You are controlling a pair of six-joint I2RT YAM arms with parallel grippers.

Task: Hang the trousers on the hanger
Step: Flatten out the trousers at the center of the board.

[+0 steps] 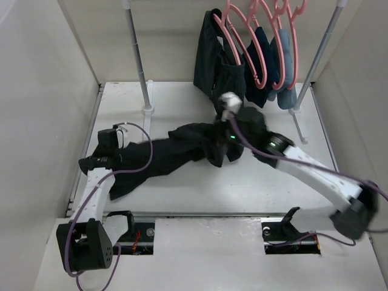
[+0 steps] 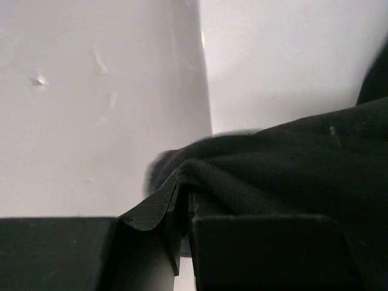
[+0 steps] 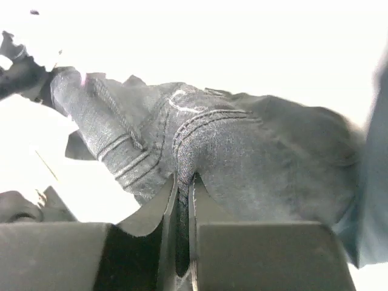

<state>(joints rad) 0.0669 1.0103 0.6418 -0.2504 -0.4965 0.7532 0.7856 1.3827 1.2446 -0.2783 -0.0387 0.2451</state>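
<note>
While both arms reach over the tabletop, the trousers are held up above it, running from 9 o'clock toward the centre. The left gripper sits at the 9 o'clock end, jaws closed tight on a fold of the black cloth; the left wrist view shows fabric pinched in the left gripper. The right gripper is just past centre toward 1 o'clock, on the bunched end. From the right wrist view, the right gripper has its jaws clamped on a stitched denim seam of the trousers. The pink hangers hang on the rail at 1 o'clock, close to the trousers, carrying a black garment, navy garment and light-blue garment.
</note>
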